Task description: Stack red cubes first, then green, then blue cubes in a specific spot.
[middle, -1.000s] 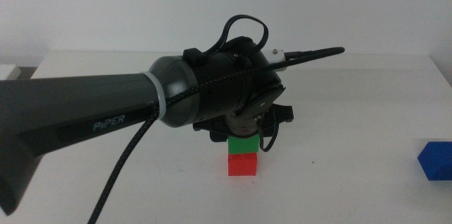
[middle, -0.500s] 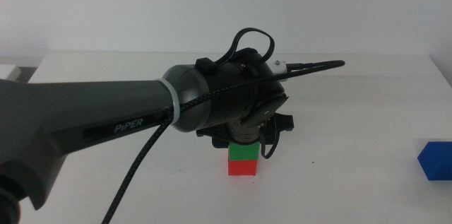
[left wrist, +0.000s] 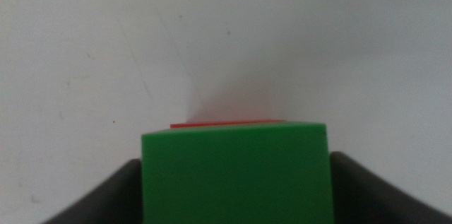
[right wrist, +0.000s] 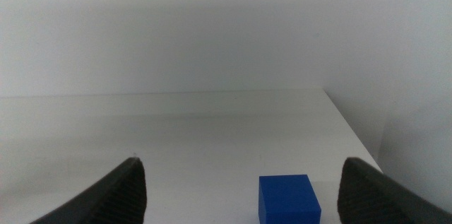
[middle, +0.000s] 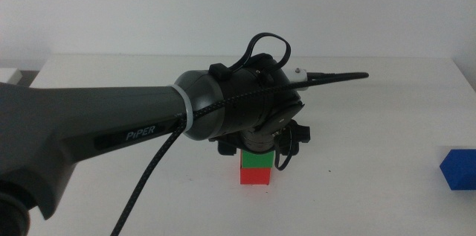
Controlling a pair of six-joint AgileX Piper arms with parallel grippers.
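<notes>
The green cube (middle: 255, 161) sits on top of the red cube (middle: 255, 176) near the middle of the white table. My left gripper (middle: 258, 149) hangs right over them and is opening around the green cube (left wrist: 235, 174), one dark jaw at each side. Only a thin strip of the red cube (left wrist: 226, 121) shows beneath the green one in the left wrist view. The blue cube (middle: 458, 169) rests alone at the table's right edge. My right gripper (right wrist: 241, 174) is open and high over the table, with the blue cube (right wrist: 288, 197) just ahead of it and untouched.
The left arm's thick grey link (middle: 97, 128) and its black cable (middle: 149, 184) cross the left half of the middle view. The white tabletop (middle: 372, 117) ends at a wall behind and at an edge close beside the blue cube.
The left gripper has lowered the green cube a little, down onto the red cube. The arm has come slightly further down. The blue cube has not moved.
</notes>
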